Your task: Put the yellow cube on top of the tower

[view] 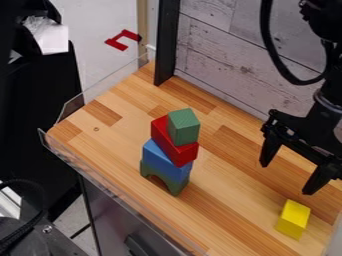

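One wooden counter (pixel 227 205), plank wall (pixel 224 57).

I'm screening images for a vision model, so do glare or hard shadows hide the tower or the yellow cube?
Camera view: neither glare nor a hard shadow hides the tower or the yellow cube; light on the wooden surface looks soft and fairly even; the gripper is so dark that little shading shows on it.

Below my jaws I see a wooden table (pixel 234 192); near them, a whitish plank wall (pixel 224 50). Well apart from them are a black post (pixel 167 45) and pale floor (pixel 93 30).
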You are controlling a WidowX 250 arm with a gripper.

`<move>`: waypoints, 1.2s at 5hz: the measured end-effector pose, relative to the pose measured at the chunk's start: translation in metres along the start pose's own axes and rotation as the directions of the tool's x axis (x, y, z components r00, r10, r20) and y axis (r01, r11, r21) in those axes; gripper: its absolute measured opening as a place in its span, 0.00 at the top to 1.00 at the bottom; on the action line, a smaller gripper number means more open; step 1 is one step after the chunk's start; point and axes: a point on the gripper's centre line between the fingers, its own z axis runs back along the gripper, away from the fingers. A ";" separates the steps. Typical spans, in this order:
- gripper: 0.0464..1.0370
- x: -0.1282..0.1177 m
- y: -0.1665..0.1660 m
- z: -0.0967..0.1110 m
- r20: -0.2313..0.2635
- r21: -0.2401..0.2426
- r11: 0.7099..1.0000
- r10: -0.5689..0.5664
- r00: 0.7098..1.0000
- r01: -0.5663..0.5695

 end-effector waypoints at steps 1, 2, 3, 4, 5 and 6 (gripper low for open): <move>0.04 -0.004 0.001 -0.012 -0.039 0.013 1.000 0.002 0.999 -0.002; 0.04 -0.006 -0.002 -0.015 -0.051 -0.007 1.000 0.027 0.998 -0.027; 0.04 -0.010 -0.004 -0.021 -0.061 -0.026 0.995 0.093 0.994 -0.095; 0.04 -0.011 -0.006 -0.022 -0.072 -0.043 0.986 0.156 0.985 -0.159; 0.04 -0.011 -0.009 -0.024 -0.079 -0.078 0.974 0.205 0.976 -0.211; 0.04 -0.011 -0.013 -0.024 -0.081 -0.098 0.963 0.245 0.966 -0.252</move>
